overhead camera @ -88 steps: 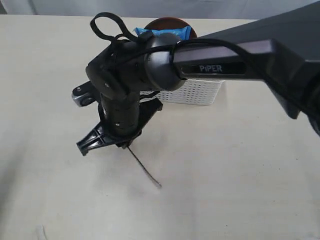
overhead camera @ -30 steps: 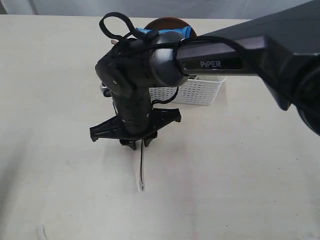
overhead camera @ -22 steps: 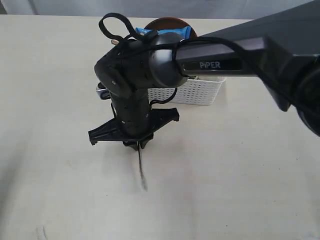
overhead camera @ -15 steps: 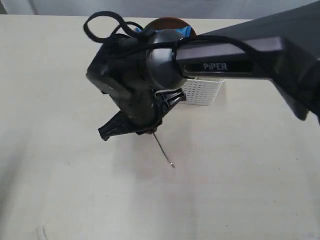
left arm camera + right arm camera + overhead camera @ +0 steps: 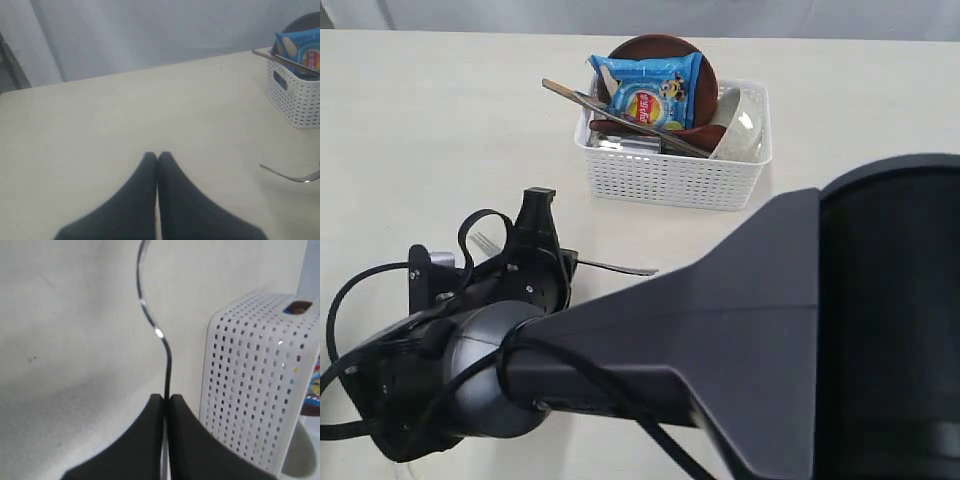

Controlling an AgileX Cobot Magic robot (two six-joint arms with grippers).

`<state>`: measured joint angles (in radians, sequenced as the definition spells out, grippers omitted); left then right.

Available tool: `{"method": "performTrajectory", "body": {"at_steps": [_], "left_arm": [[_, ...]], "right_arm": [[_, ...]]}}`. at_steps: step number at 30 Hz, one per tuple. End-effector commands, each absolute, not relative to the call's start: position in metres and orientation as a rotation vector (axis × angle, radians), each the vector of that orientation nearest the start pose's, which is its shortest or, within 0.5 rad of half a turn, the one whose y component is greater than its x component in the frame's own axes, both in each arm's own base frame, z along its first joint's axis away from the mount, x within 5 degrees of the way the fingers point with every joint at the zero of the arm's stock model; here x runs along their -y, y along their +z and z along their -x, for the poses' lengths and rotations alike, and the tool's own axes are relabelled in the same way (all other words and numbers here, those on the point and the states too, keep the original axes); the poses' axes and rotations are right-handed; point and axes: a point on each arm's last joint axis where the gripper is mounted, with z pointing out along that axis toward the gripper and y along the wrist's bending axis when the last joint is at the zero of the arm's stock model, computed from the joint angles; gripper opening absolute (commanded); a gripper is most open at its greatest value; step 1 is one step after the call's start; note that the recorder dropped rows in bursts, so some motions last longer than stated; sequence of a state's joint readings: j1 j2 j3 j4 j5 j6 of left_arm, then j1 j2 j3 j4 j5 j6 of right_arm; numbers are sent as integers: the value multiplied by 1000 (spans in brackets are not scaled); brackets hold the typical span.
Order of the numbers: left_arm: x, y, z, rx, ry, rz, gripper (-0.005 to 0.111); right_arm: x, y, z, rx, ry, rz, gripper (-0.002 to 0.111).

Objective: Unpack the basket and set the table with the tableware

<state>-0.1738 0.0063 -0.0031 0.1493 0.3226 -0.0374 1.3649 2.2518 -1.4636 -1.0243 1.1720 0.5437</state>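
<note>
The fork (image 5: 612, 267) is low over the table (image 5: 430, 130), in front of the basket (image 5: 670, 182) and apart from it. I cannot tell whether it touches the surface. In the exterior view its long axis goes about left to right, with the tines to the left and the handle end to the right. The right gripper (image 5: 166, 398) has its jaws pinching the thin steel stem, which curves out from the tips. The left gripper (image 5: 157, 155) has its jaws pressed together on nothing.

The basket holds a blue chip bag (image 5: 645, 95) and, behind it, a round brown plate (image 5: 655, 47) on its edge. An off-white bowl (image 5: 745, 125) is tipped on its side at the right end. A long utensil (image 5: 582, 98) lies diagonally, with one end out over the left rim.
</note>
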Motion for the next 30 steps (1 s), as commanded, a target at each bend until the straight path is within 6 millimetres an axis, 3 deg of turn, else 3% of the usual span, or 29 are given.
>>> {"method": "performTrajectory", "body": {"at_steps": [1,11,18,22,27,30], "left_arm": [[5,184,-54,-1791,-9,-216,0],[5,184,-54,-1791,-9,-216,0],[5,184,-54,-1791,-9,-216,0],[5,184,-54,-1791,-9,-216,0],[5,184,-54,-1791,-9,-216,0],[5,184,-54,-1791,-9,-216,0]], "right_arm": [[-393,115,-153,-1835,-879,1644,0],[-397,110,-155,-1834,-777,1712,1],[-395,109,-154,-1876,-776,1704,38],[-393,111,-154,-1888,-807,1700,43],[-393,129,-152,-1915,-704,1725,43],[-393,147,-157,-1993,-515,1684,43]]}}
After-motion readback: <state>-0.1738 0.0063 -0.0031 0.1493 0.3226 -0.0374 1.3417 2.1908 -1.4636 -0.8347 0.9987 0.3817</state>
